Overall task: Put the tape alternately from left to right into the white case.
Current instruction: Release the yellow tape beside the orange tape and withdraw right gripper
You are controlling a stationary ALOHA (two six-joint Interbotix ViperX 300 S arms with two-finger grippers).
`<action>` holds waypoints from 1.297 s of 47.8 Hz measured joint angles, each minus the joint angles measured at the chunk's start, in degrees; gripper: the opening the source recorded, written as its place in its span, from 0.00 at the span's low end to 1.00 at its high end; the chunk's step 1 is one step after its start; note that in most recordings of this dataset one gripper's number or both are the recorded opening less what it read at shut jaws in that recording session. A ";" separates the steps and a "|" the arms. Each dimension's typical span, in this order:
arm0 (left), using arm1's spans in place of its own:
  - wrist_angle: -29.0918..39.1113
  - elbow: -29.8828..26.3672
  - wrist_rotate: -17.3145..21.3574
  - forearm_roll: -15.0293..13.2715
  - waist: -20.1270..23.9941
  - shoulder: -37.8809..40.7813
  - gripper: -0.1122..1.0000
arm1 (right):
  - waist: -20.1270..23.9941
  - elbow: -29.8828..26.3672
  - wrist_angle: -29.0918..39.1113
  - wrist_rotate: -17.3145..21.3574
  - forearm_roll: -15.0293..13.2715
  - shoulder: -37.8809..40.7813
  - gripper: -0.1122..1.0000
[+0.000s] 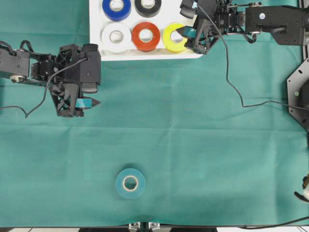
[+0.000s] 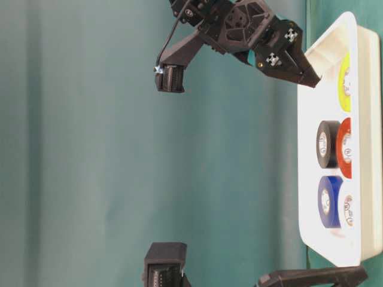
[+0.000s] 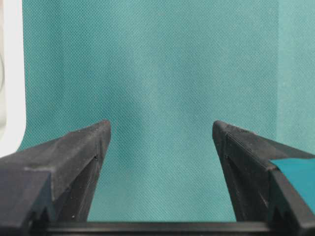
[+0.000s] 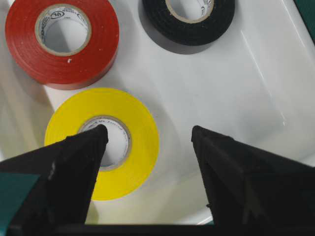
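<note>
- Five rolls are seen already inside the case: blue and black in the far row, white, red and yellow in the near row.
- One roll is left out: the teal roll lies flat on the green-covered counter, at about 6 o'clock in the overhead view, well apart from the case at 12 o'clock.
- By this count the task is judged nearly done; only the teal roll is still to be fetched and set down, and room for it appears in the far row at 3 o'clock of the black roll.
- The right tool is seen wide open over the 3 o'clock end of the case, holding nothing. In the right wrist view the yellow roll lies flat below it, one finger crossing in front of the roll's core; whether that finger touches the roll cannot be told.
- In the table-level view the right tool's tips are held just beside the case rim, above the yellow roll.
- The left tool is also seen wide open and empty, over bare cloth at 9 o'clock of the overhead view, near the case's near corner and well apart from the teal roll.
- In the left wrist view only green cloth is shown between its fingers, with a strip of the case at the 9 o'clock edge.
</note>
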 measured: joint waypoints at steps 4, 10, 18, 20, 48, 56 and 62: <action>-0.09 0.00 0.09 0.09 0.00 0.00 0.91 | 0.70 0.00 0.00 0.00 0.00 0.00 0.80; -0.09 0.00 0.00 0.09 0.00 0.09 0.91 | 2.20 0.00 0.00 0.00 -0.09 -0.35 0.80; -0.09 0.00 0.09 0.00 0.00 0.00 0.91 | 5.10 0.09 0.00 0.00 0.00 -1.49 0.80; -0.09 0.00 0.00 0.00 0.00 0.00 0.91 | 5.89 0.18 0.00 0.00 0.00 -1.76 0.80; -0.09 0.00 0.00 0.09 0.00 0.00 0.91 | 16.61 4.39 0.00 0.35 0.00 -6.15 0.80; -0.09 0.00 0.09 0.00 0.00 0.00 0.91 | 18.98 5.71 0.00 0.44 0.00 -6.94 0.80; -0.09 0.00 0.00 0.00 0.00 0.00 0.91 | 19.78 6.24 0.00 0.53 -0.09 -7.12 0.80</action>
